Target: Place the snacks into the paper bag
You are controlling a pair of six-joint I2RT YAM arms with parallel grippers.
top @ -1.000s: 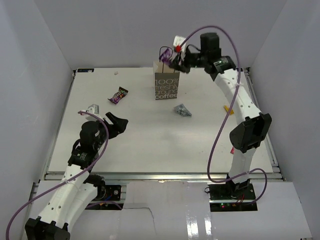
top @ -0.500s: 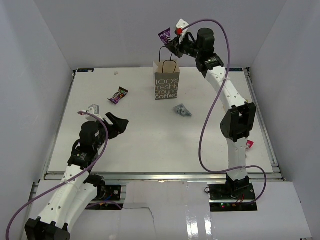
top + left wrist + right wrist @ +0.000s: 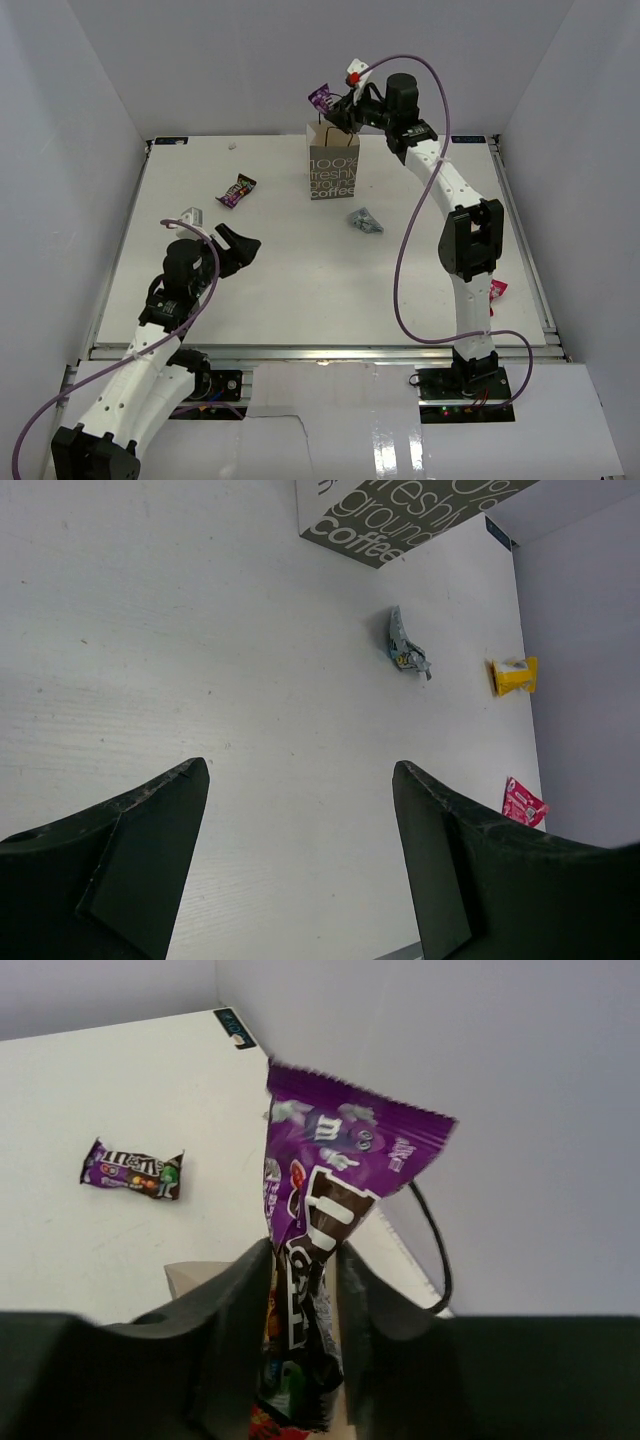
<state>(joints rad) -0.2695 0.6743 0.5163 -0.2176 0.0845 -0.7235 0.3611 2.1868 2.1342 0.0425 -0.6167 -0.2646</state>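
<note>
Paper bag (image 3: 333, 172) upright at the far middle of the tabletop (image 3: 300, 280), one purple packet (image 3: 330, 1180) poised above its open mouth.
Right pincer (image 3: 303, 1260) reaches over the bag's rim, its fingers pressed on the packet's lower half, the packet standing upright between them. Left pincer (image 3: 298, 770) hangs spread wide over the near-left tabletop, holding nothing. Loose on the tabletop: a second purple packet (image 3: 238, 190) left of the bag, a silvery grey packet (image 3: 365, 221) near its front right corner, and a yellow bar (image 3: 515, 674) and a red packet (image 3: 523, 802) apart along the right edge.
</note>
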